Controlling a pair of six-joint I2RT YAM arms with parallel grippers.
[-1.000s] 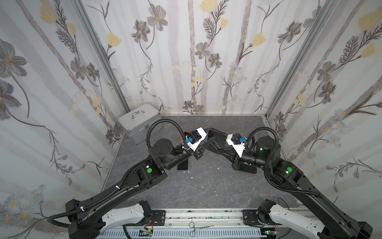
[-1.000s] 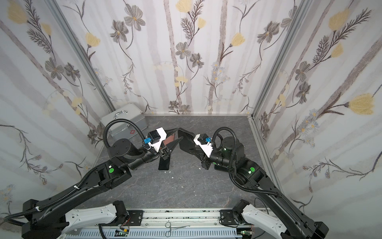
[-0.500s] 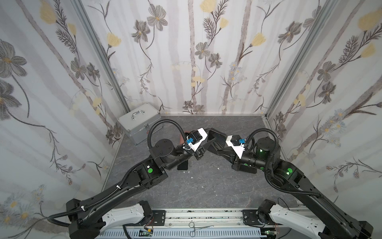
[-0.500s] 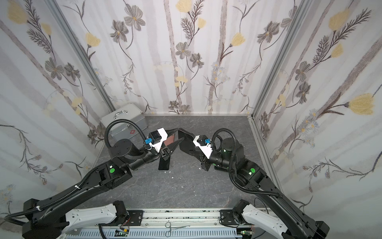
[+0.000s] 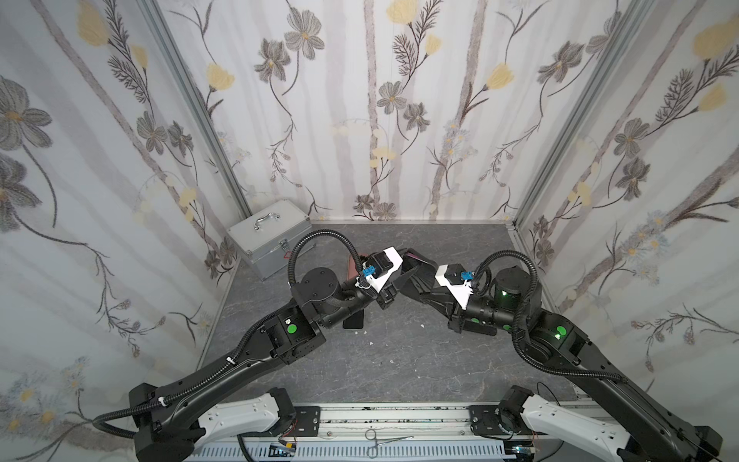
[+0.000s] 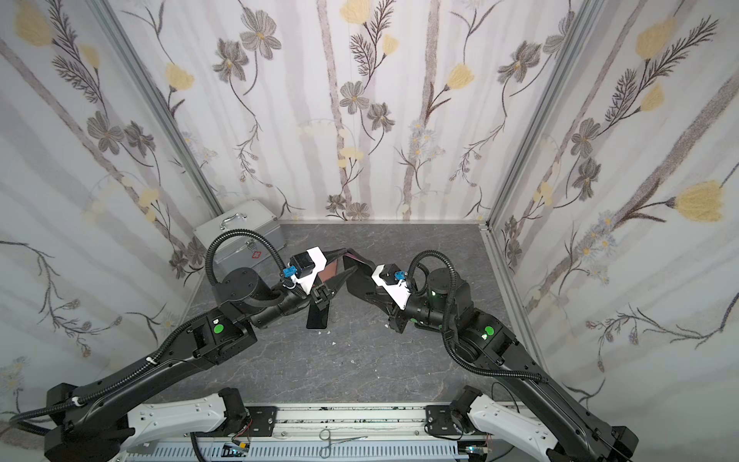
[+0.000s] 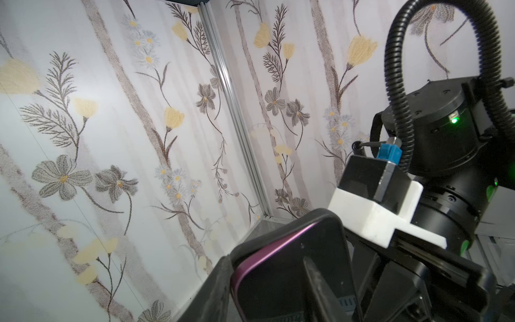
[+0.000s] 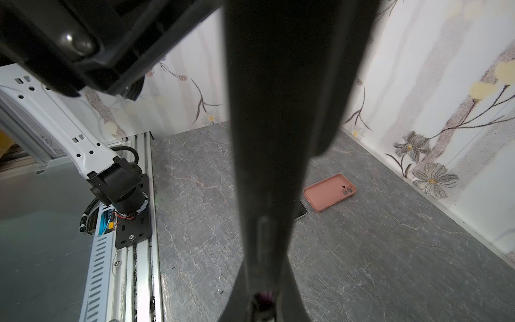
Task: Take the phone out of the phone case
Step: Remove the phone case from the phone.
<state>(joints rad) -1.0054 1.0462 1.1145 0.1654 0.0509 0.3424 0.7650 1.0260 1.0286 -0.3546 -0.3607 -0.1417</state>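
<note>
Above the table's middle a phone with a purple rim sits in a black phone case, and my right arm holds it. The cased phone shows in both top views. My left gripper is partly open at the phone case, one finger against its outside and the other lying across the screen. My right gripper is shut on the other end, with a purple bit of the phone between its jaws. At the corner near the left finger the purple rim stands free of the case.
An empty pink case lies on the grey table beside a second dark phone. A silver carry box stands at the back left. Forceps rest on the front rail. Small white scraps dot the table.
The phone's purple rim has come up out of the case; both grippers stay at the cased phone, and the right wrist has shifted only slightly.
</note>
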